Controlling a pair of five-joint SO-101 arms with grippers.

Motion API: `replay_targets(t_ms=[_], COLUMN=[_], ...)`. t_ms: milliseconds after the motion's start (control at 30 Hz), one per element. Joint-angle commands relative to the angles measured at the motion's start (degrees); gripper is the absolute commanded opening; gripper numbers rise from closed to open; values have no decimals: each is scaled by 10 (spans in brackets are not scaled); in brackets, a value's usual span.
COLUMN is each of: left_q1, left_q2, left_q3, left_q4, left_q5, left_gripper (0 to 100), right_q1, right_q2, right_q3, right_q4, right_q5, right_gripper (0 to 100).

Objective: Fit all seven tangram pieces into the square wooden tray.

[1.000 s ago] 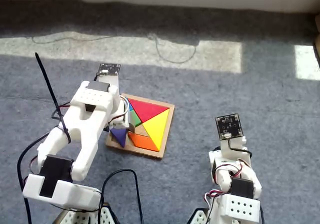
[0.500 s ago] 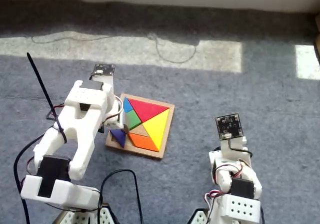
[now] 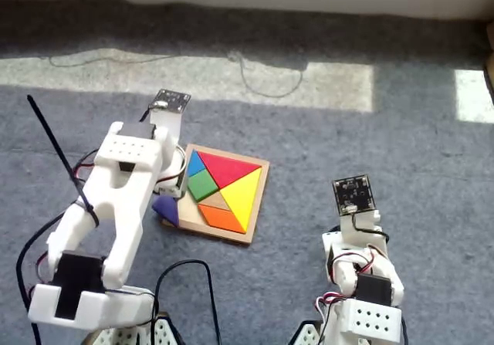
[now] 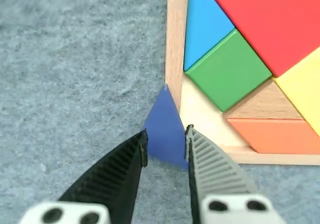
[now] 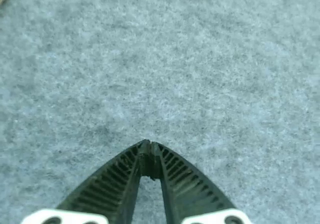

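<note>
L hand [image 4: 166, 134] grips blue-purple triangle [image 4: 164, 118] at tray [image 4: 176, 33] rim — R hand [image 5: 150, 146] closed, empty, over carpet [image 5: 210, 58].

The purple wooden triangle [image 4: 165, 134] is sitting between the fingers of the left gripper [image 4: 166, 132], just beside the 8 o'clock corner of the square wooden tray [image 3: 261, 198]; the right gripper [image 5: 150, 146] is resting well apart at 4 o'clock
</note>
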Motion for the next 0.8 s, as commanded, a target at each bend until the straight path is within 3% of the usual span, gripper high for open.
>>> replay_targets(t_ms=[0, 133, 400, 600, 767], left_q1=[-5, -28, -160, -174, -157], left_q2=[-63, -108, -164, -168, -165], left_q3=[22, 29, 34, 95, 111], left_q4=[-11, -10, 50, 47, 40], left_q5=[-5, -11, -156, -386, -532], left_gripper=[141, 141, 136, 140, 141], right_q1=[7, 7, 7, 7, 7], right_q2=[-7, -7, -7, -7, -7], right_q3=[23, 23, 23, 24, 24], right_q4=[2, 2, 2, 2, 2], right_q5=[0, 0, 0, 0, 0], right_gripper=[12, 12, 12, 12, 12])
